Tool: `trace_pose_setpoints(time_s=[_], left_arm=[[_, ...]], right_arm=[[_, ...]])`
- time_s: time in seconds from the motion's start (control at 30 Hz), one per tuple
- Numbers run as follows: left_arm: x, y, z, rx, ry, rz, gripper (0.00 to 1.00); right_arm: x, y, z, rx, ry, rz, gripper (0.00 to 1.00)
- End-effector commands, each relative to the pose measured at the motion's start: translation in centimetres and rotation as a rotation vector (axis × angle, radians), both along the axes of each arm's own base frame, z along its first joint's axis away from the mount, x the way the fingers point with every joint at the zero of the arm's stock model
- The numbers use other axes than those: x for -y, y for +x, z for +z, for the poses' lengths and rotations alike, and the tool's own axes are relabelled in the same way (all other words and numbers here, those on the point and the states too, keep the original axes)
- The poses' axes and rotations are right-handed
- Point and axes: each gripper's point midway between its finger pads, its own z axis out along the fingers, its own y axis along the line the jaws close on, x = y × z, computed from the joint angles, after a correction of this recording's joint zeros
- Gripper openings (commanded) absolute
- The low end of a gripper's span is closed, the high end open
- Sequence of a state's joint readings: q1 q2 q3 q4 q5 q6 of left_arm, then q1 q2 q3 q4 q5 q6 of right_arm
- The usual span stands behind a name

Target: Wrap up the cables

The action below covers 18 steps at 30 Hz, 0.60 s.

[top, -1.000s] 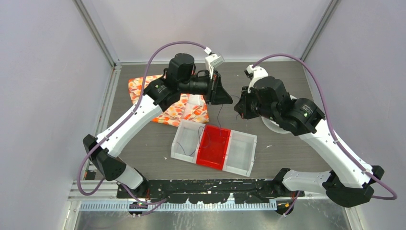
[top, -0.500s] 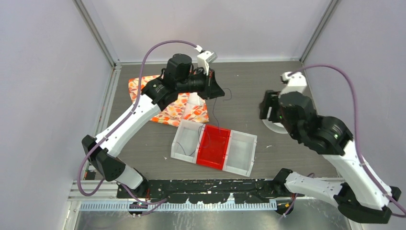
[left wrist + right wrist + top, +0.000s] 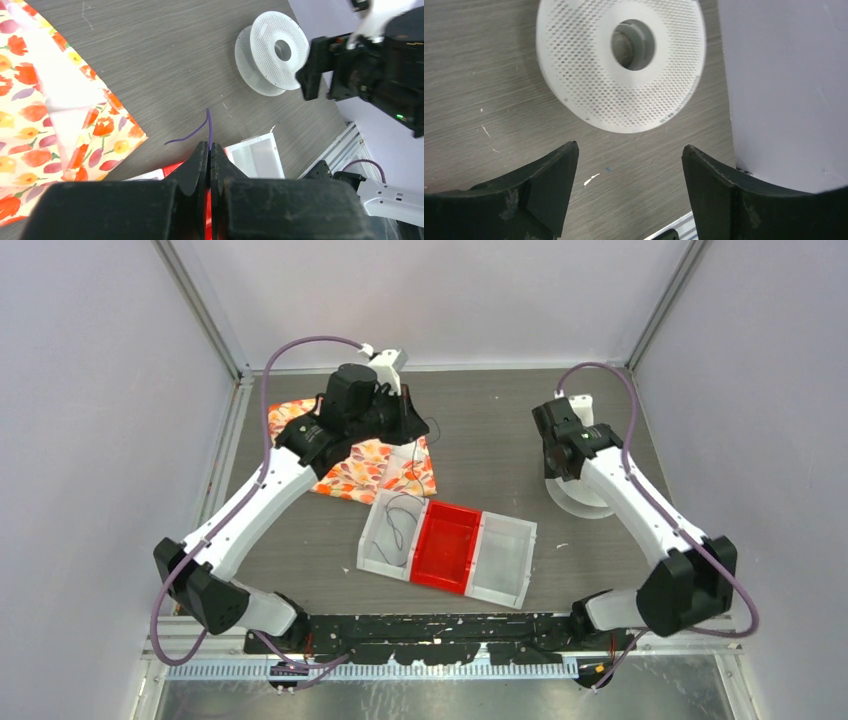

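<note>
The cable [image 3: 208,124] is a hair-thin dark purple wire, and its end sticks out of my shut left gripper [image 3: 210,145]. In the top view the cable [image 3: 400,518] hangs from the left gripper [image 3: 414,423] down into the left white compartment of the tray [image 3: 507,562], where it lies in loose loops. My right gripper [image 3: 629,147] is open and empty above the table. It hovers just in front of the white perforated spool [image 3: 621,60], which lies flat. In the top view the right gripper [image 3: 558,462] hangs over the spool [image 3: 585,500] near the right wall.
A floral orange cloth [image 3: 350,468] lies under the left arm at the back left. The tray has a red middle compartment [image 3: 445,545] between two white ones. The right wall [image 3: 784,85] is close beside the spool. The right arm [image 3: 380,75] shows in the left wrist view.
My right gripper opened, left the cable and swung right to above the spool. My left gripper shut on the cable and drew back to the left with it.
</note>
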<state>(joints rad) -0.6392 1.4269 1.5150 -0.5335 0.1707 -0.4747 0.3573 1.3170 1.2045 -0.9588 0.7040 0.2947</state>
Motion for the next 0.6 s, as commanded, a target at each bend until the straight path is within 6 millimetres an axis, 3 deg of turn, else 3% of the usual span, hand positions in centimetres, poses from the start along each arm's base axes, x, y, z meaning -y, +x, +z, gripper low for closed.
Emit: trace_pose_setpoints(time_s=[0.0, 0.2, 0.37, 0.57], left_arm=[[-1.0, -0.5, 2.4, 0.042, -0.061, 0.035, 0.0], [-0.9, -0.8, 2.0, 0.023, -0.071, 0.02, 0.0], [-0.9, -1.2, 2.0, 0.021, -0.08, 0.008, 0.0], [-0.7, -1.7, 1.8, 0.008, -0.1, -0.006, 0.0]], right_arm=[[-2.4, 3.1, -1.3, -0.057, 0.044, 0.115, 0.83], [-2.5, 5.5, -5.3, -0.132, -0.034, 0.136, 0.86], [-1.3, 7.0, -8.1, -0.198, -0.169, 0.137, 0.86], [0.4, 8.3, -10.0, -0.234, -0.336, 0.107, 0.84]])
